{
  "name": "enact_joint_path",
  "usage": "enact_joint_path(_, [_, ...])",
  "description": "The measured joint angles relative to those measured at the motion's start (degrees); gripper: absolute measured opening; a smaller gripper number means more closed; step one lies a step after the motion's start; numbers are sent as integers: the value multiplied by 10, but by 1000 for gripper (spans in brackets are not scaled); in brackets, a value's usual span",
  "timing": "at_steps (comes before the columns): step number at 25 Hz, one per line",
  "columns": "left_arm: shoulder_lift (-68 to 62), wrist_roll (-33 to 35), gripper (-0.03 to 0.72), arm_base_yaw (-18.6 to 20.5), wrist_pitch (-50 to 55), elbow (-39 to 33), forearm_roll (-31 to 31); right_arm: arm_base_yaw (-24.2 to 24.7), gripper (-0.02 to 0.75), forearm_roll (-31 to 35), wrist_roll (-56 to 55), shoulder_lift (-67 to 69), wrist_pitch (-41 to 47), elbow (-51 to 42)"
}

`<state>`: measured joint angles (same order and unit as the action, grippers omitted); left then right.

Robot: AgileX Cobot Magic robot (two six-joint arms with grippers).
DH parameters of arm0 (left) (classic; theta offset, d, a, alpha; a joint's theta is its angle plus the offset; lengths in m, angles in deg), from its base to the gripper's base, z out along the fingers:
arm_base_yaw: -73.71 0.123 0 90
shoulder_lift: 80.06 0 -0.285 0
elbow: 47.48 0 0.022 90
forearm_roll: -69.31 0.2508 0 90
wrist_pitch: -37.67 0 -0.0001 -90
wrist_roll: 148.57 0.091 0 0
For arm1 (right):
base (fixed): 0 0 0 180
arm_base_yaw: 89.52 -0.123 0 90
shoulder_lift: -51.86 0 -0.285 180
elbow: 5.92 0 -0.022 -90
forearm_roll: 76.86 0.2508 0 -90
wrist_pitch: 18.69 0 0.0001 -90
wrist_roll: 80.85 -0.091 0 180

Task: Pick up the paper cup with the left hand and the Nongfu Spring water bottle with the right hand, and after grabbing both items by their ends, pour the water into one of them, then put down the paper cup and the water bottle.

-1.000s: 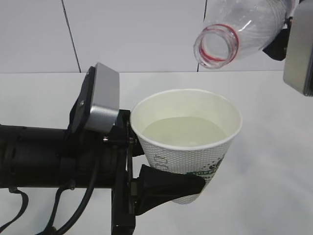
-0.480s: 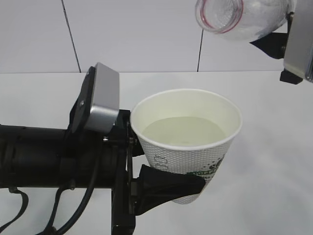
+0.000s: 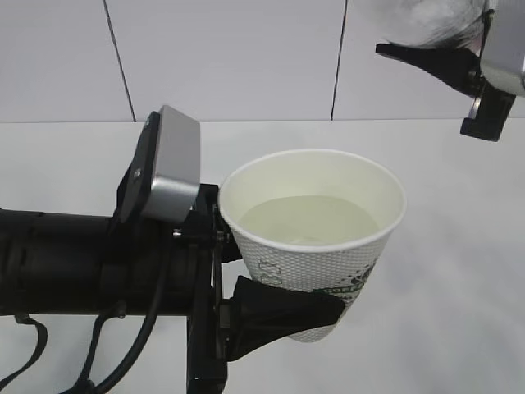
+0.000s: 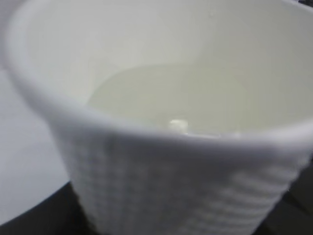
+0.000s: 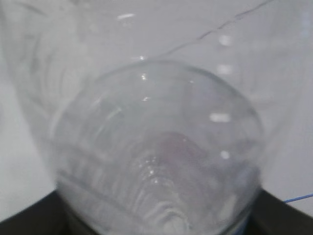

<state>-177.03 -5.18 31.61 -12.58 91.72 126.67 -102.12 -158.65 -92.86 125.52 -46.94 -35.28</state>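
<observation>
**White cup held full, bottle lifted to the top corner**

White and dimpled on its outer wall, the paper cup point(image 3: 316, 246) sits upright between the jaws of the left hand point(image 3: 283, 308), which are clenched on its lower part. One black finger point(image 3: 279, 305) wraps across the near side of the cup just above its base; the other side of the grip is hidden behind the cup. Green and grey printed marks show on the cup wall just above that finger. The silver-grey module point(image 3: 171, 176) of this arm stands just to the left of the cup's rim, nearly touching it, and the thick black arm runs off to the left edge. The water point(image 3: 310, 222) fills much of the cup, pale against the cream inside, level and below the rim. In the left wrist view the cup point(image 4: 161, 161) fills the frame, with the liquid point(image 4: 171, 95) lying calm inside it.

Up in the top right corner of the exterior view, the right hand point(image 3: 447, 56) is well apart from the cup and higher than it. Its jaws grasp the Nongfu Spring water bottle point(image 3: 435, 18), of which only a blurred clear patch shows at the upper edge, above a black finger point(image 3: 426, 57). The right wrist view looks along the clear ribbed body point(image 5: 156, 147) from its gripped end, dark finger edges at both lower corners.

Beneath both arms lies the white table point(image 3: 459, 271).
</observation>
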Motion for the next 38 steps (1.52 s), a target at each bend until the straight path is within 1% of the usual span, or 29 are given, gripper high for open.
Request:
enact_joint_path(4, [0,0,465,0,0,0,0,0,438,0,-26,0,0,0])
enact_joint_path(11, [0,0,465,0,0,0,0,0,438,-1,-28,0,0,0])
enact_joint_path(18, [0,0,465,0,0,0,0,0,438,-66,-28,0,0,0])
enact_joint_path(26, [0,0,465,0,0,0,0,0,438,-75,-30,0,-2,0])
enact_joint_path(38, [0,0,465,0,0,0,0,0,438,-75,-147,0,-2,0])
